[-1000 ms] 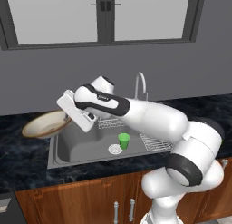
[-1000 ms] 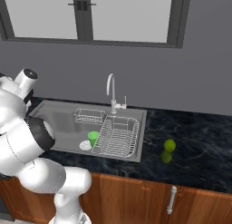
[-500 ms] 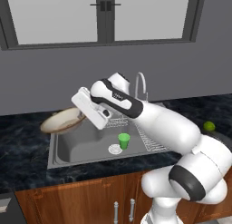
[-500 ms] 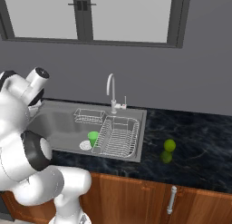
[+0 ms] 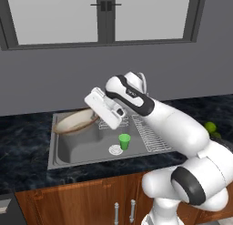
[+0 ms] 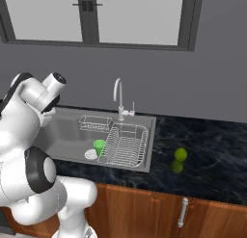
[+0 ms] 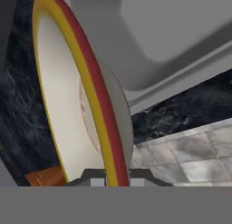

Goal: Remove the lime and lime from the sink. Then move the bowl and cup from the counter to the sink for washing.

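Hand view: gripper (image 7: 117, 175) clamped on the bowl (image 7: 72, 96) rim, one finger each side of the yellow-and-red edge, jaws nearly closed on it. Bowl is edge-on to the camera, white inside facing 9 o'clock. Behind it, black counter (image 7: 190, 105) and the grey sink (image 7: 172, 28) basin toward 1 o'clock.

Left base view: bowl (image 5: 75, 121) held off the gripper (image 5: 96, 111) at its 9 o'clock, tilted, hanging over the sink's left rear corner, clear of the basin floor. Gripper's own fingers hidden by the hand body here. Cup (image 5: 124, 141) stands upright on the sink (image 5: 68, 149) floor, just beside the white drain (image 5: 115, 150), at 5 o'clock from the gripper. Wire rack (image 5: 150, 135) sits in the right part of the basin.

Right base view: cup (image 6: 99, 146) in the basin, touching the left edge of the rack (image 6: 126, 144). Both limes on the counter (image 6: 212, 155) at 3 o'clock of the sink (image 6: 67, 131), well apart from it: bright lime (image 6: 180, 154) behind, darker lime (image 6: 176, 166) just in front, touching or nearly so. Faucet (image 6: 117, 95) at the far rim.
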